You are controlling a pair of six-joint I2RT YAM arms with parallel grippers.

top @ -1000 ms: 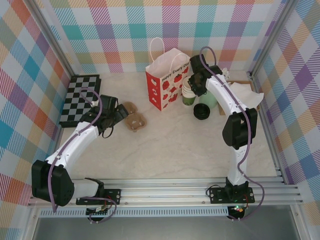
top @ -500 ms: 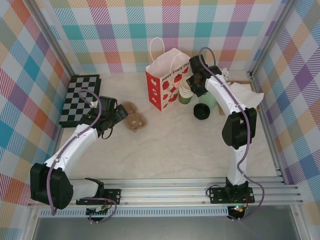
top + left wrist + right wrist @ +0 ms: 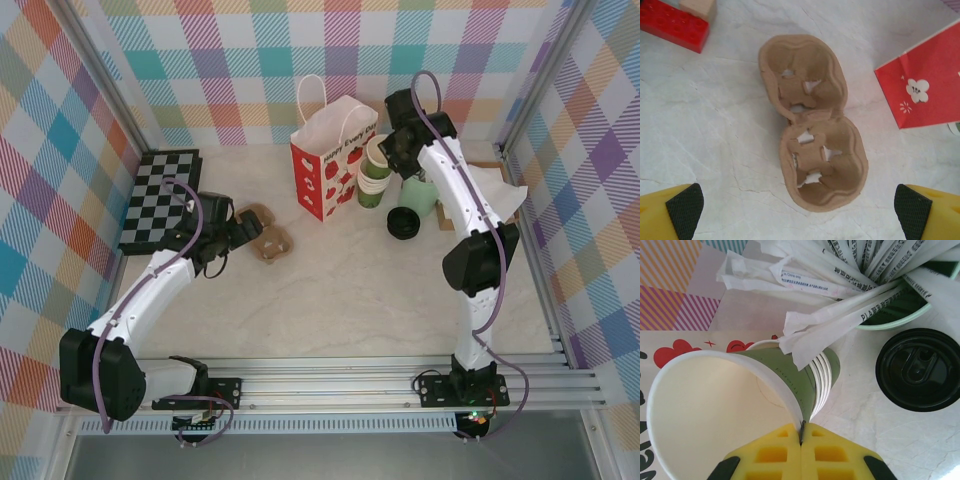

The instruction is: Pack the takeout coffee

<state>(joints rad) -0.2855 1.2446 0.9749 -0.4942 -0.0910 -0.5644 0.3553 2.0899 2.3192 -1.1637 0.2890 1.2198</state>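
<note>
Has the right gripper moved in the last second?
Yes. Against the red paper bag, the right gripper has shifted up the image toward the back wall, its fingers pinching the rim of a lidless cup.

robot lab test cell, not a lived-in room. evidence: two white arms, left arm [image 3: 150, 290] and right arm [image 3: 470, 210], bolted to an aluminium rail [image 3: 340, 385] at the near table edge, purple cables [image 3: 100, 350] running along them. the enclosure is an aluminium frame [image 3: 106, 85] with plaid printed wall panels [image 3: 250, 70] on three sides. marble-look tabletop [image 3: 350, 300] carries staged props: checkerboard [image 3: 160, 195], printed paper bag [image 3: 330, 165], pulp cup carrier [image 3: 265, 240], stack of lidless cups [image 3: 372, 190].
</note>
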